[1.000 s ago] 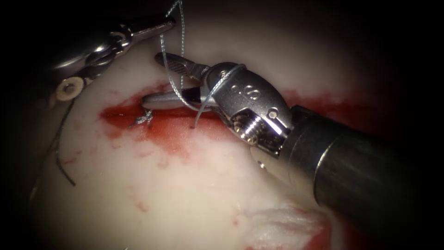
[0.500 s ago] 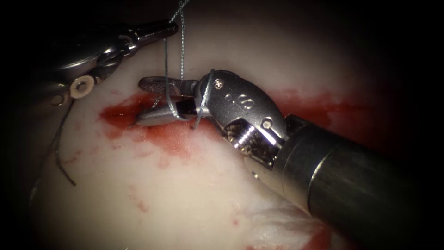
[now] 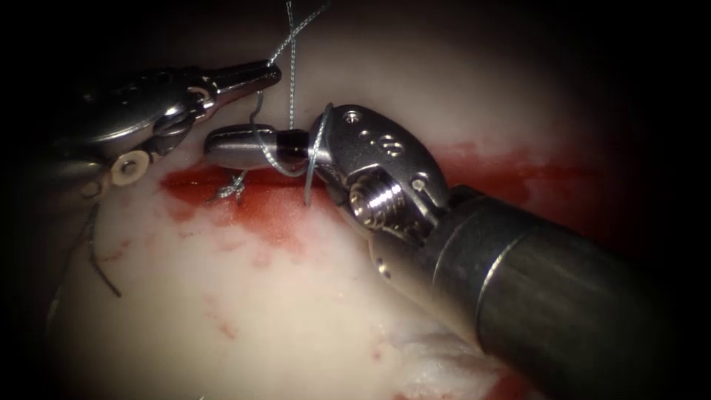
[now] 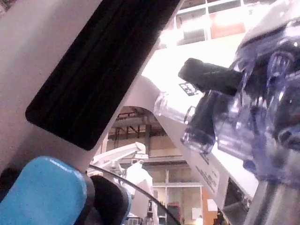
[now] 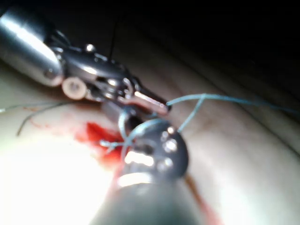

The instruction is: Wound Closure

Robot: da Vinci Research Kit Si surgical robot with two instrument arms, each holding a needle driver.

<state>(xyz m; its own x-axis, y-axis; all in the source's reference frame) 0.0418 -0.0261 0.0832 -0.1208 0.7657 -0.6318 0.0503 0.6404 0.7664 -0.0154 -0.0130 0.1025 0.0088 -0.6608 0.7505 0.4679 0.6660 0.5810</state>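
Left tool [image 3: 270,74] clamped on thread [image 3: 291,81]; right tool [image 3: 215,146] closed, thread looped round it, above cut [image 3: 252,184] in tissue [image 3: 259,311].

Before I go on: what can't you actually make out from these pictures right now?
- Where the thread leads upward: cut off by the endoscope view's top edge.
- Whether the right tool pinches thread or is only wrapped by it: the loops cross its jaws behind the tip.
- The left tool's grip on the thread: too small in the endoscope view, blurred in the right wrist view.
- The dark curved strand: needle or thread, too dim.
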